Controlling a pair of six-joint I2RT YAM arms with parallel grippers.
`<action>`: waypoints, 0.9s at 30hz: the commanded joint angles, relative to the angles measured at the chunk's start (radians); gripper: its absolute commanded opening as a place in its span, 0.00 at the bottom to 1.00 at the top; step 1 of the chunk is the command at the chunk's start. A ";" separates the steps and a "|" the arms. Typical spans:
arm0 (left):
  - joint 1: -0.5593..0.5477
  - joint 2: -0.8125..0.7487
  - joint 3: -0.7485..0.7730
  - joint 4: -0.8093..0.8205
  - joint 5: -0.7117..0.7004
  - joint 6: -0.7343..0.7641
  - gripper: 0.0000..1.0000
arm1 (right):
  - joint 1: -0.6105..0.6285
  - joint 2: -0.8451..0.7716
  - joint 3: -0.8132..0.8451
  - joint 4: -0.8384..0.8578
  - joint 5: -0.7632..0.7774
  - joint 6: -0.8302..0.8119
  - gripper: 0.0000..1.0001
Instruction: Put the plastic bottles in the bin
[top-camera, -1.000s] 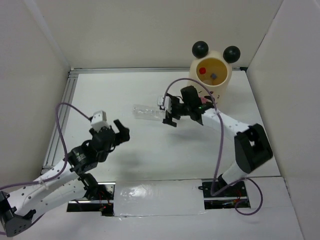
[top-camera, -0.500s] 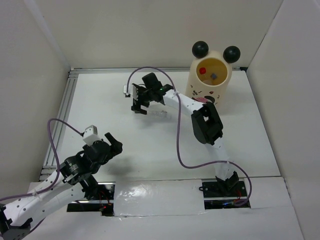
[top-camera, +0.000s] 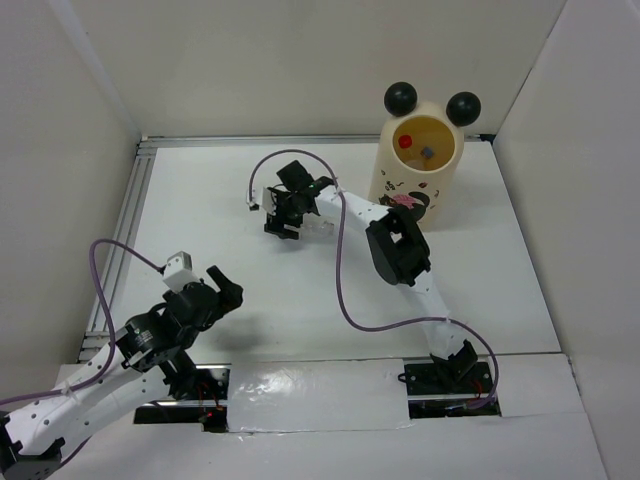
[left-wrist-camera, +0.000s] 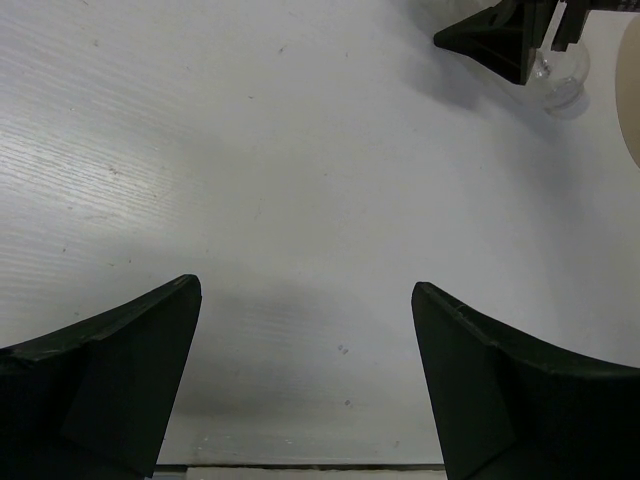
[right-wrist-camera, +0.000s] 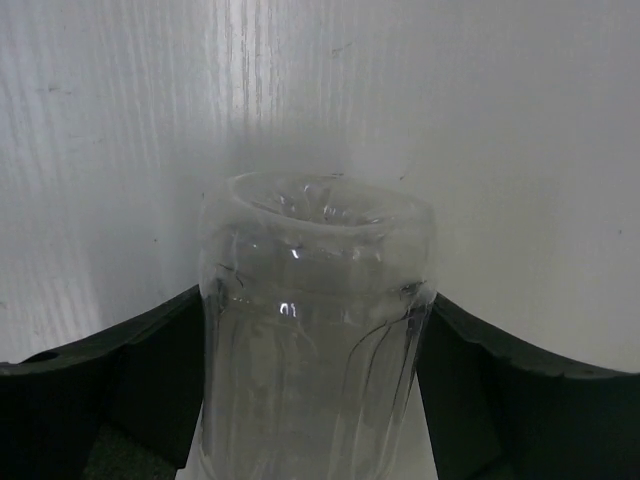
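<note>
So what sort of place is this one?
Probably a lab test cell: plain white walls around a white table, left arm and right arm bolted at its near edge, one cartoon-print bin.

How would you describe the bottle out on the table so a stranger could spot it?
Find the tall cream bin with two black ball ears, far right on the white table. Just left of it, the right arm's tool straddles a clear bottle lying flat: unlabelled, the only bottle outside the bin.
</note>
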 joint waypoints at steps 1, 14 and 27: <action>-0.004 0.001 0.052 0.001 -0.017 0.032 0.99 | 0.003 -0.004 -0.008 -0.019 0.024 -0.005 0.79; -0.004 0.035 0.013 0.114 0.037 0.065 0.99 | -0.035 -0.407 0.116 -0.239 -0.530 0.008 0.27; -0.004 0.254 0.034 0.367 0.138 0.182 0.99 | -0.452 -0.806 -0.036 0.154 -0.730 0.263 0.30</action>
